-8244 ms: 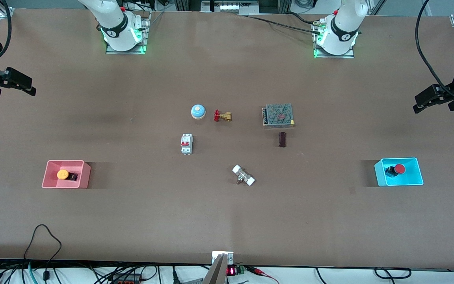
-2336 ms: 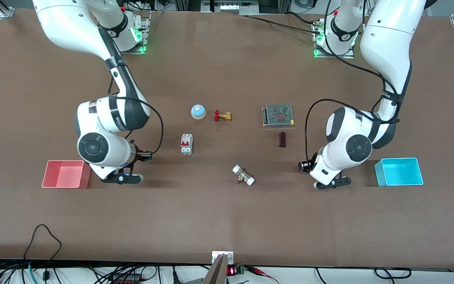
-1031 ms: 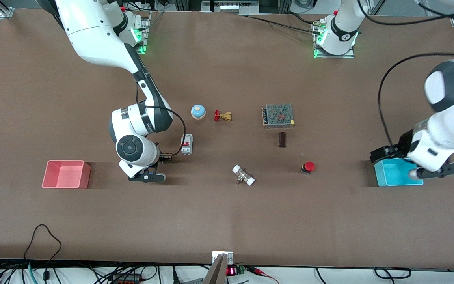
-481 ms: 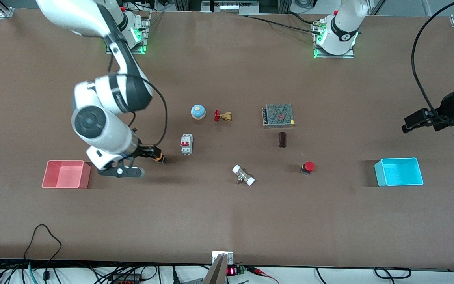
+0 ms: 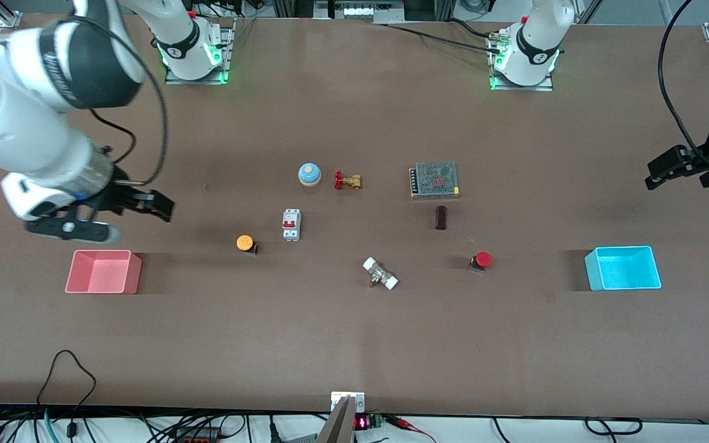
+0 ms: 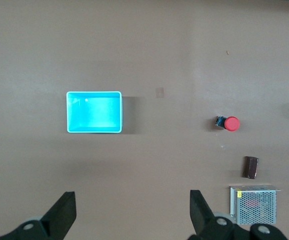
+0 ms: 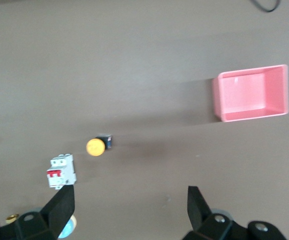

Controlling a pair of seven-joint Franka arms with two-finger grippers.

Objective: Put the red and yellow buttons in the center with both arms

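Buttons out on brown worktop (image 5: 354,344): yellow button (image 5: 245,243) beside white breaker (image 5: 291,224), red button (image 5: 481,260) nearer cyan bin (image 5: 623,269). Left pincer (image 5: 674,166) and right pincer (image 5: 145,206) up high, wide open, holding nothing.

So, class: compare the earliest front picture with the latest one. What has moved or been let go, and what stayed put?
The yellow button left the pink bin and the red button left the cyan bin; both now sit on the open table toward the middle. The right gripper and left gripper have let go, jaws open, and drawn back. The bins, the breaker and the bell stayed.
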